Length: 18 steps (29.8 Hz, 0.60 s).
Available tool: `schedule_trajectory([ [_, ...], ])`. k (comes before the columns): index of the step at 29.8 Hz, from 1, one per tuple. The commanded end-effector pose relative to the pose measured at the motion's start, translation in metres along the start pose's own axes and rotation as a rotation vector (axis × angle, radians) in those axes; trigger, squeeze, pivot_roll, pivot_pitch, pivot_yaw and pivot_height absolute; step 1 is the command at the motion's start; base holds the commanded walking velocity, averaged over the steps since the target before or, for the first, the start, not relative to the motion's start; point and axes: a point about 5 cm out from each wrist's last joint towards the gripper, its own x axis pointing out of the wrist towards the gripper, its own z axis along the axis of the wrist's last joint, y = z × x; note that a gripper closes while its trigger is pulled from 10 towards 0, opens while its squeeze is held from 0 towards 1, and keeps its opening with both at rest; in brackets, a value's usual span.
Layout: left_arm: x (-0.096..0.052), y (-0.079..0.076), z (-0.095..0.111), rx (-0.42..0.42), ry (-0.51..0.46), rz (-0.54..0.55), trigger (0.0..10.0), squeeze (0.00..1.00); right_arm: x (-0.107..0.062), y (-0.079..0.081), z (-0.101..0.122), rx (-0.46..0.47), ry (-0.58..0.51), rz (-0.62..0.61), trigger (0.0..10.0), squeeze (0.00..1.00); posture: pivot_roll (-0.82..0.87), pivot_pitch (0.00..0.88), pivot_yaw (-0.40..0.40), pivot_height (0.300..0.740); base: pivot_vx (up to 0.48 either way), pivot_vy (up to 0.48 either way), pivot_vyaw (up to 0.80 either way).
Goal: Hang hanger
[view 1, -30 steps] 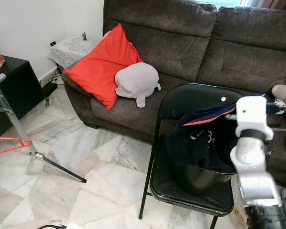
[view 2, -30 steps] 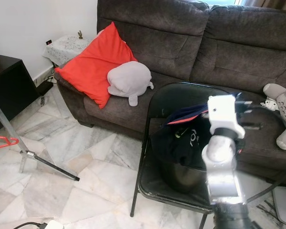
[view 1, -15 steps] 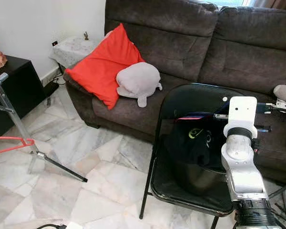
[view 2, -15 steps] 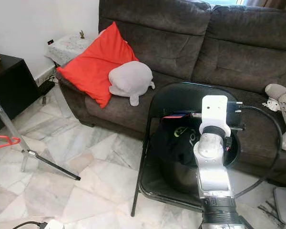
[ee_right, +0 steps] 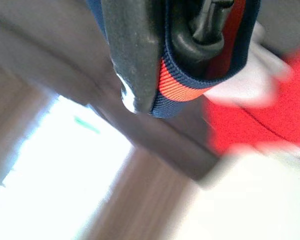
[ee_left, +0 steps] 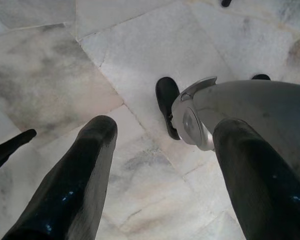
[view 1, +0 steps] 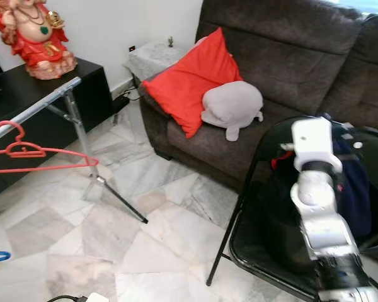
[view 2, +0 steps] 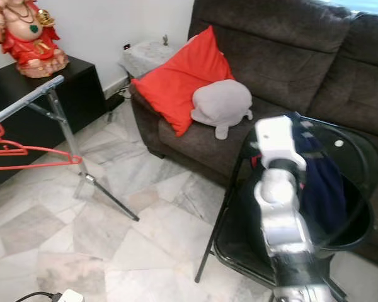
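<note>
At three o'clock, my right gripper (ee_right: 165, 60) clamps its fingers on a navy garment (view 1: 353, 182) with an orange-striped hem. Nine o'clock: rail (view 1: 31, 110) and red hanger (view 1: 25, 151). I should lift clear of the chair (view 1: 252, 189) before swinging over. Left gripper (ee_left: 160, 165) hangs released above the floor.

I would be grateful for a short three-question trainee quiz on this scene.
1. True or false: the red hanger hangs on the metal rail.
2. The right gripper holds: A) navy garment with red trim, B) cushion, C) statue.
3. Fill in: the left gripper, over the marble floor, has its fingers ____.
Key: 1 true; 2 A; 3 open.
</note>
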Motion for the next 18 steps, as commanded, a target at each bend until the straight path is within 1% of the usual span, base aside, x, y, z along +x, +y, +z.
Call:
schedule_trajectory([
  [1,-0.002,0.0,-0.007,0.021,0.039,-0.013,10.0,0.0,-0.001,0.024,0.037,0.078,-0.179,0.159,10.0,0.0,-0.01,0.112,-0.003,0.74,0.0,0.0,0.8],
  [2,-0.002,0.0,-0.007,0.022,0.04,-0.013,10.0,0.0,-0.011,0.046,0.065,0.14,-0.307,0.324,10.0,0.0,-0.01,0.114,-0.002,0.74,0.0,0.0,0.8],
  [3,-0.002,0.0,-0.007,0.022,0.04,-0.013,10.0,0.0,-0.011,0.046,0.065,0.14,-0.307,0.324,10.0,0.0,-0.01,0.114,-0.002,0.74,0.0,0.0,0.8],
  [4,-0.002,0.001,-0.007,0.023,0.04,-0.013,10.0,0.0,-0.023,0.062,0.084,0.191,-0.392,0.464,10.0,0.0,-0.01,0.114,-0.003,0.74,0.0,0.0,0.8],
  [6,-0.002,0.001,-0.008,0.022,0.04,-0.013,10.0,0.0,-0.036,0.073,0.098,0.256,-0.453,0.592,10.0,0.0,-0.01,0.116,-0.004,0.74,0.0,0.0,0.8],
  [7,-0.002,0.001,-0.008,0.021,0.04,-0.012,10.0,0.0,-0.048,0.08,0.107,0.307,-0.487,0.699,10.0,0.0,0.0,0.117,-0.003,0.74,0.0,0.0,0.8],
  [8,-0.002,0.001,-0.008,0.021,0.04,-0.012,10.0,0.0,-0.048,0.08,0.107,0.307,-0.487,0.699,10.0,0.0,0.0,0.117,-0.003,0.74,0.0,0.0,0.8],
  [9,-0.002,0.001,-0.008,0.021,0.04,-0.011,10.0,0.0,-0.06,0.087,0.115,0.358,-0.52,0.81,10.0,0.0,-0.01,0.117,-0.003,0.74,0.0,0.0,0.8],
  [10,-0.002,0.001,-0.008,0.02,0.04,-0.011,10.0,0.0,-0.077,0.092,0.123,0.412,-0.555,0.944,10.0,0.0,-0.01,0.119,-0.003,0.74,0.0,0.0,0.8],
  [11,-0.002,0.001,-0.008,0.02,0.04,-0.011,10.0,0.0,-0.091,0.094,0.129,0.458,-0.583,1.05,10.0,0.0,-0.01,0.119,-0.003,0.74,0.0,0.0,0.8],
  [13,-0.002,0.001,-0.007,0.021,0.04,-0.012,10.0,0.0,-0.107,0.097,0.131,0.546,-0.607,1.168,10.0,0.0,-0.01,0.12,-0.003,0.74,0.0,0.0,0.8],
  [14,-0.002,0.001,-0.007,0.021,0.04,-0.012,10.0,0.0,-0.107,0.097,0.131,0.546,-0.607,1.168,10.0,0.0,-0.01,0.12,-0.003,0.74,0.0,0.0,0.8],
  [15,-0.002,0.0,-0.007,0.022,0.039,-0.013,10.0,0.0,-0.111,0.098,0.125,0.566,-0.588,1.218,10.0,0.0,-0.01,0.12,-0.003,0.74,0.0,0.0,0.8],
  [17,-0.002,0.001,-0.007,0.023,0.04,-0.013,10.0,0.0,-0.118,0.099,0.12,0.567,-0.572,1.29,10.0,0.0,-0.01,0.12,-0.002,0.74,0.0,0.0,0.8],
  [18,-0.002,0.001,-0.007,0.023,0.04,-0.014,10.0,0.0,-0.125,0.099,0.118,0.581,-0.567,1.357,10.0,0.0,-0.01,0.12,-0.002,0.74,0.0,0.0,0.8],
])
